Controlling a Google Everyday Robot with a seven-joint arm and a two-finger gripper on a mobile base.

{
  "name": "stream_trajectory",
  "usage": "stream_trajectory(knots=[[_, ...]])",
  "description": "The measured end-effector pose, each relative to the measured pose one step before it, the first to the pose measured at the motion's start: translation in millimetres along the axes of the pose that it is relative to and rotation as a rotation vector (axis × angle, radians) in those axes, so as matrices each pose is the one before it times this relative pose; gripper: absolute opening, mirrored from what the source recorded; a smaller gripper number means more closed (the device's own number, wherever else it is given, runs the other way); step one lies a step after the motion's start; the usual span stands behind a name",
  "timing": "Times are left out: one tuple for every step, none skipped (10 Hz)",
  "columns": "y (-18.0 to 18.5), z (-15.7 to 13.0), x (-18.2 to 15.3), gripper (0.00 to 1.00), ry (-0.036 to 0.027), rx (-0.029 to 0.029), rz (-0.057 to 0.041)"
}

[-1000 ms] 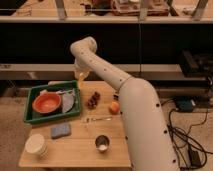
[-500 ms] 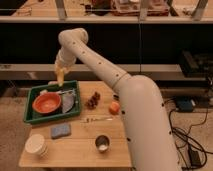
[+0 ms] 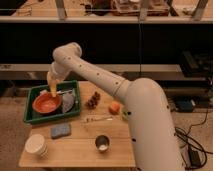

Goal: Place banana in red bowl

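The red bowl [image 3: 46,103] sits in the left part of a green tray [image 3: 31,118] on the wooden table. My gripper [image 3: 52,86] hangs just above the bowl's far rim, at the tray's back left. It is opening around the banana [image 3: 52,90], a small yellow piece that shows at the fingertips, over the bowl's far edge. Most of the banana is hidden by the gripper.
A grey bowl [image 3: 67,101] lies in the tray beside the red bowl. On the table are dark red grapes [image 3: 92,100], an orange fruit [image 3: 115,108], a utensil [image 3: 97,119], a steel cup [image 3: 102,143], a blue sponge [image 3: 60,131] and a white cup [image 3: 36,145].
My gripper has moved left with the banana, from above the tray's back right to just over the red bowl's far rim.
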Motion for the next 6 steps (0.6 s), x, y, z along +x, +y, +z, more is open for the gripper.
stream_trajectory(knots=[[2.72,16.28,-7.61,0.58,-0.00469,0.00271,-0.01396],[2.76,16.62,-6.16,0.58,-0.00967,0.00104,-0.00971],[2.43,20.56,-5.92,0.58,-0.01571,-0.00042,-0.00834],[-0.66,17.11,-4.58,0.58,-0.01720,-0.00039,-0.00656],[-4.73,10.65,-1.44,0.58,-0.00846,0.00390,-0.00631],[-6.72,9.71,-1.84,0.61,0.00075,0.00442,-0.01370]])
